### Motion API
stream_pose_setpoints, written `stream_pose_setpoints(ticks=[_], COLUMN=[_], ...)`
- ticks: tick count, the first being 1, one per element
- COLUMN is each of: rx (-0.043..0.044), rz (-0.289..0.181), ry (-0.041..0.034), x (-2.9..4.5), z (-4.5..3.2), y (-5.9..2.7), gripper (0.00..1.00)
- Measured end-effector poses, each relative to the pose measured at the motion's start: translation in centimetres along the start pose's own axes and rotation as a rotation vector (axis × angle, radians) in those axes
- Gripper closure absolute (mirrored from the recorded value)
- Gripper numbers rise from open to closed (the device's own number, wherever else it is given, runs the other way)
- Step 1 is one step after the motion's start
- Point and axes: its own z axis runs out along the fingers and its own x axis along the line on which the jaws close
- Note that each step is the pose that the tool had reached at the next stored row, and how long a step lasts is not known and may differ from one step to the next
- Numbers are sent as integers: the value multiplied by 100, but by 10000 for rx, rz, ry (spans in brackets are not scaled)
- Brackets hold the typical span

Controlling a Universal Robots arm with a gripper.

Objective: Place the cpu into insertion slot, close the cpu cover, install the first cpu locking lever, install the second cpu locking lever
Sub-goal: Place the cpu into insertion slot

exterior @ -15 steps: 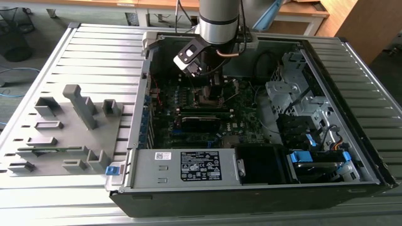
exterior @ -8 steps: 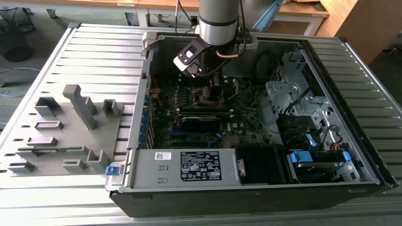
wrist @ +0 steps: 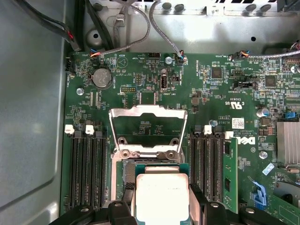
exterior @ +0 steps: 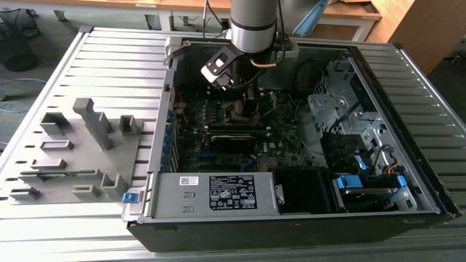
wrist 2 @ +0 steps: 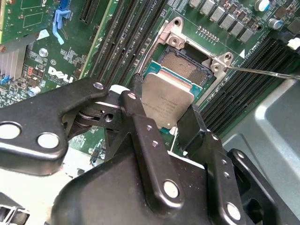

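pincer w/ cpu, above insertion slot

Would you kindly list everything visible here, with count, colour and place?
cpu: one, silver-grey top, partly over the insertion slot, gripped.
insertion slot: one, dark, metal-rimmed, on the motherboard.
cpu cover: one, silver-grey, swung open beside the slot.
memory slots: several, black, flanking the slot.
motherboard: one, green, inside the computer case.
computer case: one, dark, open, on the slatted table.
power supply: one, grey, in the case.
fixture tray: one, grey, exterior view's left.
end effector: one, black, shut on the cpu.
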Motion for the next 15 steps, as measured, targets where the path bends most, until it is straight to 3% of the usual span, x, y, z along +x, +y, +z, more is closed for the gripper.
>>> stream_pose_setpoints(ticks=[1, 7, 10, 15], rx=[38, 60, 58, 58], rz=[0, 2, 8, 8], ry=[1, 3, 102, 116], x=[0, 0, 0, 1], z=[0, -1, 4, 27], y=[0, -1, -2, -4], gripper=[46, 46, 46, 46])
